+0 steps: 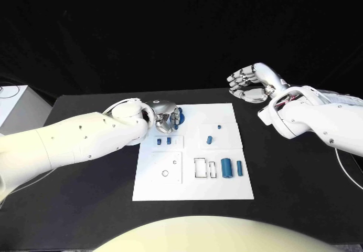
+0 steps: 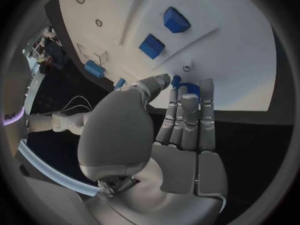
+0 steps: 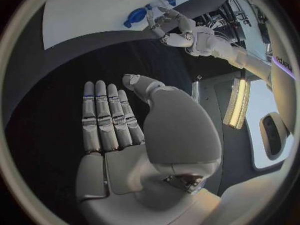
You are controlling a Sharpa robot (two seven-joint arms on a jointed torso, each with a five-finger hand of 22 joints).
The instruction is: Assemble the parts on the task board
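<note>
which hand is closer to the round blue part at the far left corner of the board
Left. The left hand is right at the round blue part, fingers touching it on the task board. The right hand hangs off the board, beyond its far right corner.

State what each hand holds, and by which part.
Left hand: fingertips on a round blue part at the task board edge; hold unclear. Right hand: nothing.

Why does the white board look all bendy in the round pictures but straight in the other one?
In the left wrist view the fisheye lens curves the flat white task board behind the silver left hand; in the right wrist view its edge bows above the silver right hand; in the head view the board keeps straight edges, brightly lit on the black table.
</note>
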